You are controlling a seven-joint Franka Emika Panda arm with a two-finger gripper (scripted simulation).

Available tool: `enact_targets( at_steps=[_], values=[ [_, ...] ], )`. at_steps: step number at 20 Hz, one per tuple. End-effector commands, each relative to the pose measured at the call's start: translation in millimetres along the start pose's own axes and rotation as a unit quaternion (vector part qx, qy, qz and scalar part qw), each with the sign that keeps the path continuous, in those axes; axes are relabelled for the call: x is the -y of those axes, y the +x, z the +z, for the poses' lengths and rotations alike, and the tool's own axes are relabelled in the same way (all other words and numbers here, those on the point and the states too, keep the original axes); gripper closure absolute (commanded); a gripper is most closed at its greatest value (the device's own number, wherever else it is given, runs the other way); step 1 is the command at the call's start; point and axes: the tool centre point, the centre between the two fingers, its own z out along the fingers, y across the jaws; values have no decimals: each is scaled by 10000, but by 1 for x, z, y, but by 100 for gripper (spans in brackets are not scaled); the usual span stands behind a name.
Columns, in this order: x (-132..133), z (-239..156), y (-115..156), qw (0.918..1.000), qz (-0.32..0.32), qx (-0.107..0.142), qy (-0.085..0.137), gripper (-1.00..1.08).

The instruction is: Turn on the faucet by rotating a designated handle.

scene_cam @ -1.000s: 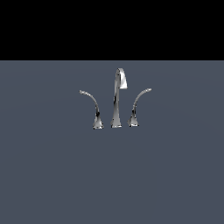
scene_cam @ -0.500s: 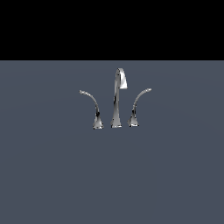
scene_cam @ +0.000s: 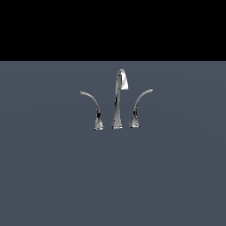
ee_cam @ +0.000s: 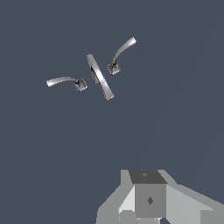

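- Standing just above the middle of the exterior frame on a flat grey surface [scene_cam: 53,176]: the faucet [scene_cam: 118,99], spout upright with its white tip hooked toward the frame's right.
- Arcing up and toward the right of the frame, just beside the spout: the designated handle [scene_cam: 139,105].
- Mirroring it on the frame's left: the other lever [scene_cam: 92,108].
- Showing only as a grey block at the lower edge of the wrist frame, well apart from the faucet [ee_cam: 99,76]: the gripper [ee_cam: 148,199]; finger spread impossible to tell.

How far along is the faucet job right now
Nothing looks done yet. In the exterior view the faucet stands alone, its right-arcing handle untouched. The gripper looks down on it from well away, holding nothing. Approach, contact and turning the handle all remain.
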Motion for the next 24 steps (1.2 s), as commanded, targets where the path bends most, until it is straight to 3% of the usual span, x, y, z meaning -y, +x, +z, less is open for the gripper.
enact_targets(
  at_steps=[1, 6, 12, 18, 24],
  values=[
    [3, 8, 22, 9994, 357, -17, 1, 108],
    [6, 27, 66, 9944, 1060, -47, 6, 108],
    [9, 57, 117, 9819, 1894, -80, 22, 108],
    [9, 95, 165, 9624, 2713, -107, 50, 108],
    [6, 140, 210, 9361, 3513, -127, 88, 108]
  ],
)
